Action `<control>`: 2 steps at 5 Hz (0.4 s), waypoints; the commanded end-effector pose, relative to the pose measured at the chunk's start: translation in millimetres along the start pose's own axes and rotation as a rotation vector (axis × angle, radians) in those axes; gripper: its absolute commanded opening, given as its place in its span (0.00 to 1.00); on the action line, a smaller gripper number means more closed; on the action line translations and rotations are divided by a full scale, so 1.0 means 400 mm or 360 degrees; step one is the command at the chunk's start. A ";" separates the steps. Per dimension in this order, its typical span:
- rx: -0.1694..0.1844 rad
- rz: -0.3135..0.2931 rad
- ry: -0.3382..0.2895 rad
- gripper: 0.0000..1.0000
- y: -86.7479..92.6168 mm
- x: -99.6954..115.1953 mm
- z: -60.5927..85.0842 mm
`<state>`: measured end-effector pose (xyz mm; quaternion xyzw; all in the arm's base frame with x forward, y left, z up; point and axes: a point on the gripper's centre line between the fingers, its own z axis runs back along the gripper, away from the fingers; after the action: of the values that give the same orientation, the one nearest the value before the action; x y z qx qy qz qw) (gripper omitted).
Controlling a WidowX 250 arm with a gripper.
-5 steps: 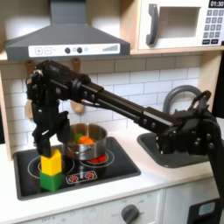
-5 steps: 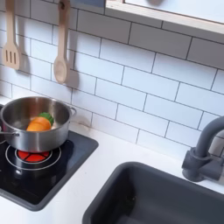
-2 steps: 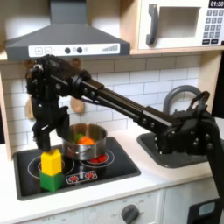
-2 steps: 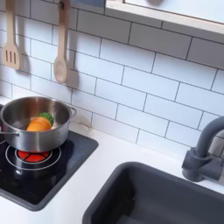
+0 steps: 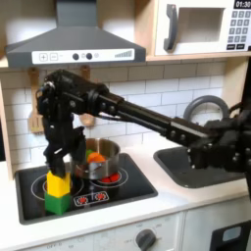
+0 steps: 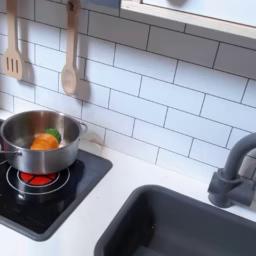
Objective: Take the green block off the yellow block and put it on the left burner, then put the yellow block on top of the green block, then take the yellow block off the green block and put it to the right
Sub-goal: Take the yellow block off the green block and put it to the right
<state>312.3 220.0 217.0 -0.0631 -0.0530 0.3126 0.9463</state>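
My hand hangs fingers down at the left of the first exterior view, right over the yellow block. The fingertips reach the block's top edge, but I cannot tell how wide they stand or whether they grip it. The yellow block stands upright on the green block, and the stack rests just in front of the left burner of the black cooktop, toward its near left corner.

Just right of the stack sits the steel pot on the other red-ringed burner, with orange-and-green toy food inside. My arm stretches away to the right, over the dark sink set in the white counter.

In the second exterior view the steel pot sits at the left, a wooden spoon and a slotted spatula hang on the tiled wall, and the grey faucet stands at the right.
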 end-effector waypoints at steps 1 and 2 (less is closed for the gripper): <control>0.0006 -0.0069 -0.0013 1.00 -0.037 -0.025 0.006; -0.0004 -0.0059 -0.0004 1.00 -0.041 -0.020 -0.003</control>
<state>315.3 199.9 216.9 -0.0632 -0.0535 0.2927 0.9526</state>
